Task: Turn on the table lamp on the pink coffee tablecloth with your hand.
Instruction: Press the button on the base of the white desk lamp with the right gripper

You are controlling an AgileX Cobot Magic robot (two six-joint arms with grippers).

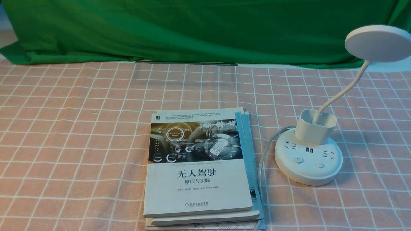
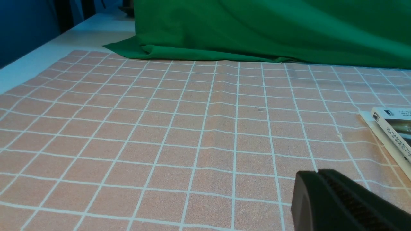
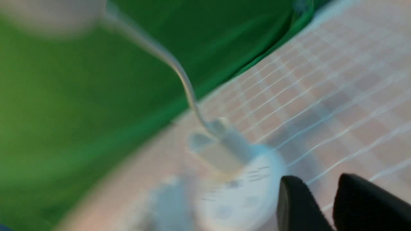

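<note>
The white table lamp (image 1: pixel 308 160) stands on the pink coffee tablecloth (image 1: pixel 80 128) at the right, with its disc head (image 1: pixel 379 43) raised on a thin neck. Two buttons show on the front of its puck base. Neither arm shows in the front view. In the blurred right wrist view my right gripper (image 3: pixel 319 179) is open and empty, its fingers just beside the lamp base (image 3: pixel 244 192), apart from it. In the left wrist view my left gripper (image 2: pixel 318 171) is shut and empty, low over the bare cloth (image 2: pixel 160 128).
A stack of books (image 1: pixel 199 179) lies left of the lamp, also at the edge of the left wrist view (image 2: pixel 391 128). The lamp's white cord (image 1: pixel 266 150) runs between books and base. A green cloth (image 1: pixel 205 29) hangs along the back.
</note>
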